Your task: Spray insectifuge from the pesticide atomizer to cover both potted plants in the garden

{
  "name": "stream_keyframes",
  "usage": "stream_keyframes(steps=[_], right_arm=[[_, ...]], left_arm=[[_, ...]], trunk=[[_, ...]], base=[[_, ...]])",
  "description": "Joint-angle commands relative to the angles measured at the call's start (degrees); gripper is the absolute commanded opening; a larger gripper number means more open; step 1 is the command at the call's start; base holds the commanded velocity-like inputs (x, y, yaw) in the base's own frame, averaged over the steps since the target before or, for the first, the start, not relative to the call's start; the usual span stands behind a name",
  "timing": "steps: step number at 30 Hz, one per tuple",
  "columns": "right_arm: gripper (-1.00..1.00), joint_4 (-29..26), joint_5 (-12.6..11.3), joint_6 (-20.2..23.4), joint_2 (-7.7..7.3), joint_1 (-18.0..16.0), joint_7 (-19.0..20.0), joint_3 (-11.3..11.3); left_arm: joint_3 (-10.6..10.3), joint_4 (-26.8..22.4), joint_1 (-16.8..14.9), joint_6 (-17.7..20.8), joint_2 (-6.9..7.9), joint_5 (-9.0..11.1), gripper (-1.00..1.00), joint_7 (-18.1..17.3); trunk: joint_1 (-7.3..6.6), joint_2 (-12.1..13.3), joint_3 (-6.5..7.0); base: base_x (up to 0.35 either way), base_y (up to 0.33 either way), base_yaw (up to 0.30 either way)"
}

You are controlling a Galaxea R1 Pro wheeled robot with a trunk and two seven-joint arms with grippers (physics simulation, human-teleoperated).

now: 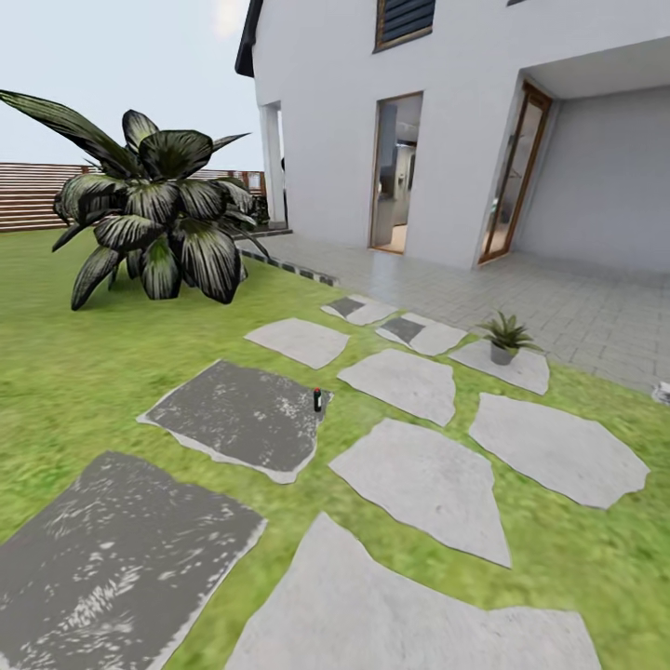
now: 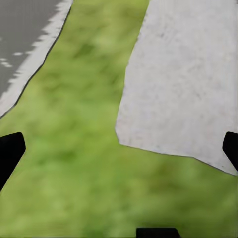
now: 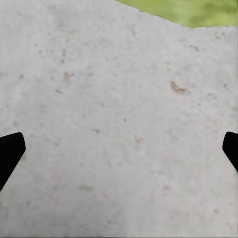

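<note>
One potted plant [image 1: 505,337], a low rosette of pointed green leaves in a small grey pot, stands on a pale stepping stone [image 1: 502,366] at the right, near the paved terrace. The second potted plant is out of view. At this distance I cannot tell whether any whitish specks lie on the leaves. In the left wrist view my left gripper [image 2: 119,148] hangs open over grass beside a pale stone [image 2: 188,79]. My right gripper [image 3: 119,151] is open over bare pale stone, holding nothing.
The pesticide atomizer, small and dark with a red top [image 1: 317,400], stands at the edge of a dark stone [image 1: 237,414]. A big dark leafy bush [image 1: 158,223] grows at the left. The white house [image 1: 447,121], paved terrace [image 1: 558,298] and brown fence [image 1: 28,195] lie beyond the lawn.
</note>
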Motion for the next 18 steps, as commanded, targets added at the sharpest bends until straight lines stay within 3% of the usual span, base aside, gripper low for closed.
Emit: stream_keyframes(steps=[1,18], right_arm=[[1.0,0.04,0.03,-0.18,0.0,-0.03,-0.02,-0.01],[1.0,0.04,0.03,-0.18,0.0,-0.03,-0.04,-0.02]], left_arm=[[0.03,0.04,-0.03,-0.19,0.01,-0.29,1.0,0.02],[0.03,0.04,-0.03,-0.19,0.01,-0.29,1.0,0.02]], trunk=[[0.02,-0.02,-0.05],[0.02,-0.02,-0.05]], base=[[0.338,0.0,0.0],[0.338,0.0,0.0]])
